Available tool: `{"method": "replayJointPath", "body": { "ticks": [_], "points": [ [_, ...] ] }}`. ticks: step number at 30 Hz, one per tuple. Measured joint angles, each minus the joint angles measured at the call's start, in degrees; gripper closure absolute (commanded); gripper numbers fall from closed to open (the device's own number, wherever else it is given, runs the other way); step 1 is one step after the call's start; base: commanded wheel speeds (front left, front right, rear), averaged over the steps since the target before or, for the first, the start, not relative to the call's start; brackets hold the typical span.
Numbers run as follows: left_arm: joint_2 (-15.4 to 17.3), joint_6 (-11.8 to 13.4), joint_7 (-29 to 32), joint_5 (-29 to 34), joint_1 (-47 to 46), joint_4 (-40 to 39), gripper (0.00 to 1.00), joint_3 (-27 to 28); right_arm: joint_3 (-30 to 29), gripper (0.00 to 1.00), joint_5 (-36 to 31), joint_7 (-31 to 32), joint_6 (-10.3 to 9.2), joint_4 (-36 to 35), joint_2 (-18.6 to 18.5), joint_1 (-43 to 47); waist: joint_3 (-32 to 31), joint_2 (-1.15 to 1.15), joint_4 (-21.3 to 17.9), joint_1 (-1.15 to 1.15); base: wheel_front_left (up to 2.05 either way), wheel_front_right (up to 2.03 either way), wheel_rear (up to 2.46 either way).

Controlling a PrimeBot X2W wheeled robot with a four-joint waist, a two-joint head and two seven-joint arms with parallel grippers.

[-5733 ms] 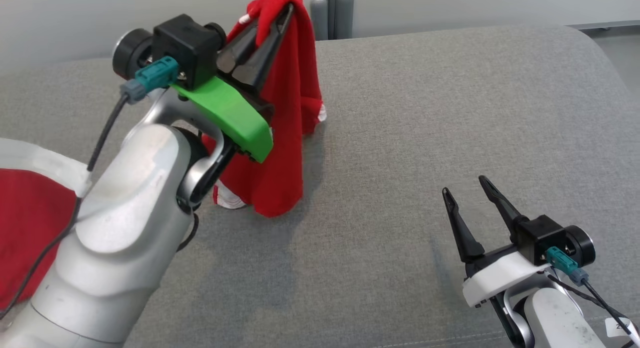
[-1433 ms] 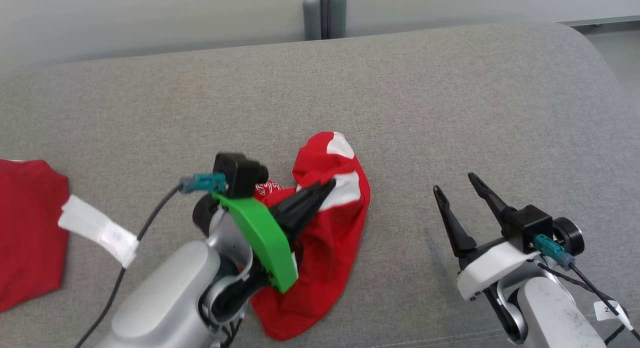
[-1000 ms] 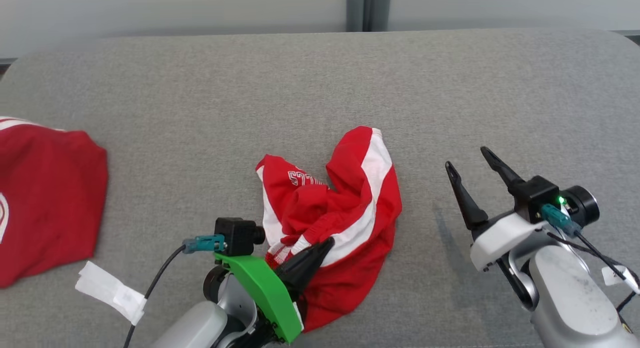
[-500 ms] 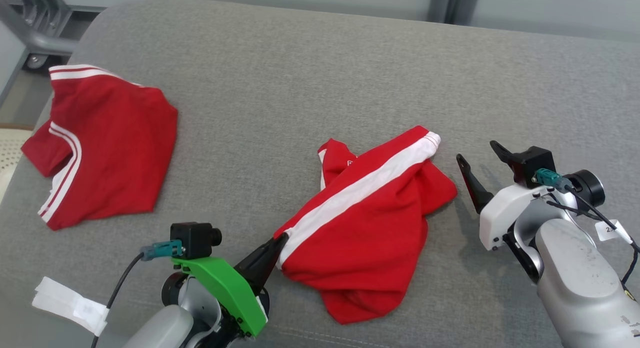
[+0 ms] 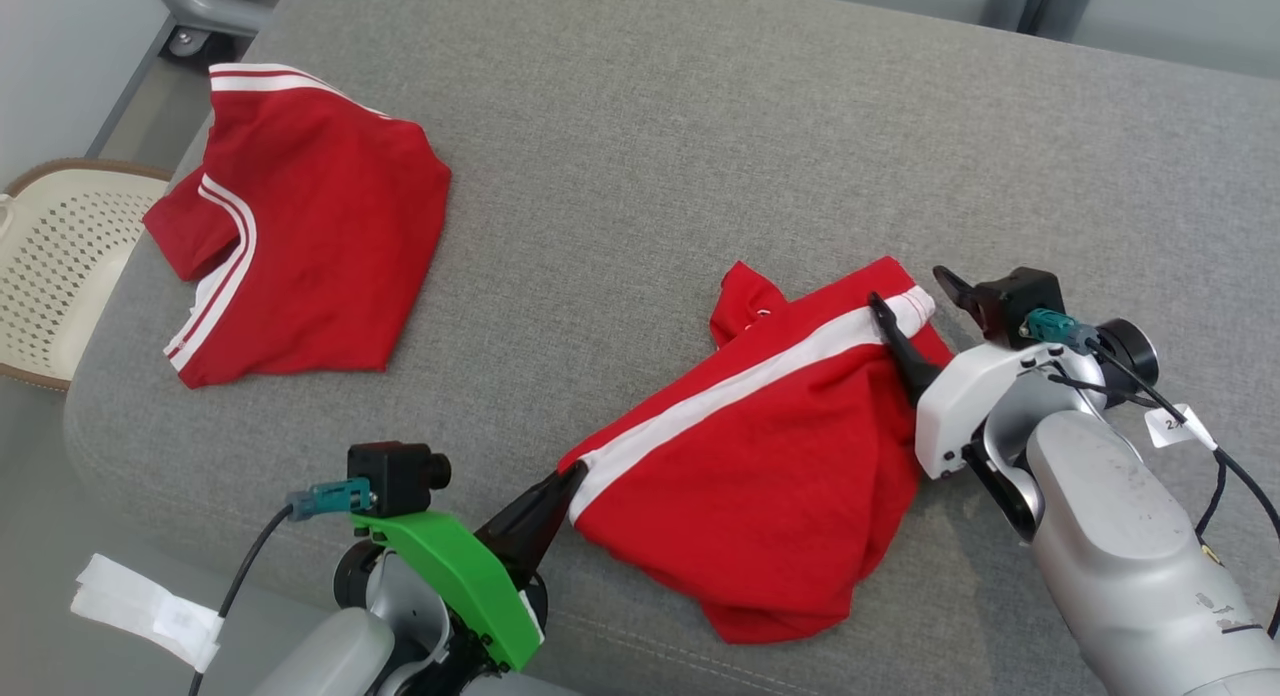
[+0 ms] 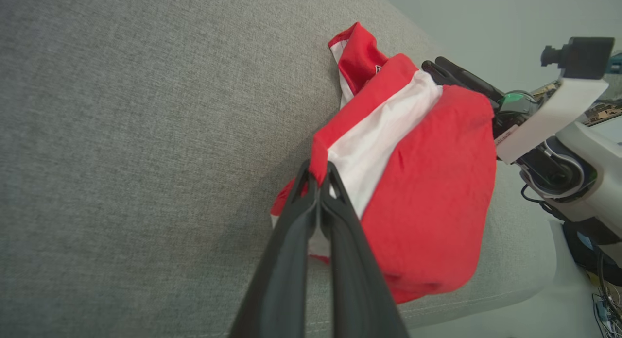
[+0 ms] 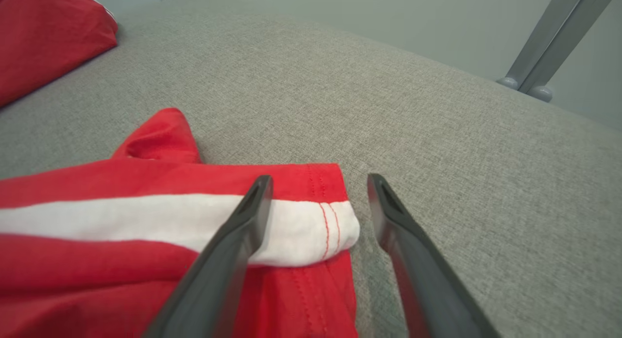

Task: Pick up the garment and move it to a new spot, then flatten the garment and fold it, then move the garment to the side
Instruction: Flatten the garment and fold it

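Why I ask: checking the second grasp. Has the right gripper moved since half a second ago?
Yes. The right gripper has come leftward, from beside the garment onto its striped hem, which the open fingers now straddle.

1. Broad grey fabric cushion [image 5: 700, 126] with a fine weave, rounded corners and a stitched seam along the near edge
2. Beside the cushion's left end, lower down, a cream perforated piece with a brown rim [image 5: 55, 266], perhaps a basket or a chair seat
3. Grey metal frame [image 5: 205, 1] past the far left corner
4. Slanted grey metal posts [image 7: 549, 46] with rounded feet past the far right edge
5. Smooth, pale grey-green floor [image 5: 35, 496]
6. Soft, even light with only faint shadows
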Motion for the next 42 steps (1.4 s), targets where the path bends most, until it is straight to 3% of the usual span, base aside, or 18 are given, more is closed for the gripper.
{"method": "replayJointPath", "body": {
  "ticks": [35, 36, 37, 39, 42],
  "points": [
    [0.12, -0.58, -1.03, 0.00, -0.26, 0.33, 1.00, 1.08, 4.67, 0.00, 2.93, -4.57, 0.01, 9.85, 1.49, -4.27, 1.54, 0.00, -1.45, 0.00, 0.00, 0.00, 0.00],
    [0.12, -0.58, -1.03, 0.00, -0.26, 0.35, 1.00, 1.05, 4.71, 0.09, 2.94, -4.61, 0.01, 10.20, 1.52, -4.27, 1.53, 0.00, -1.45, 0.00, 0.00, 0.00, 0.00],
    [0.11, -0.58, -1.03, 0.00, -0.27, 0.36, 1.00, 1.03, 4.78, 0.31, 2.97, -4.63, 0.01, 10.45, 1.52, -4.27, 1.52, 0.00, -1.46, 0.00, 0.00, 0.00, 0.00],
    [0.10, -0.58, -1.03, 0.00, -0.27, 0.38, 1.00, 1.02, 4.91, 0.51, 3.02, -4.64, 0.01, 10.94, 1.53, -4.27, 1.51, 0.00, -1.47, 0.00, 0.00, 0.00, 0.00],
    [0.10, -0.58, -1.03, 0.00, -0.27, 0.43, 1.00, 1.01, 5.04, 0.51, 3.09, -5.04, 0.01, 11.34, 1.54, -4.27, 1.51, 0.00, -1.48, 0.00, 0.00, 0.00, 0.00]
  ]
}}
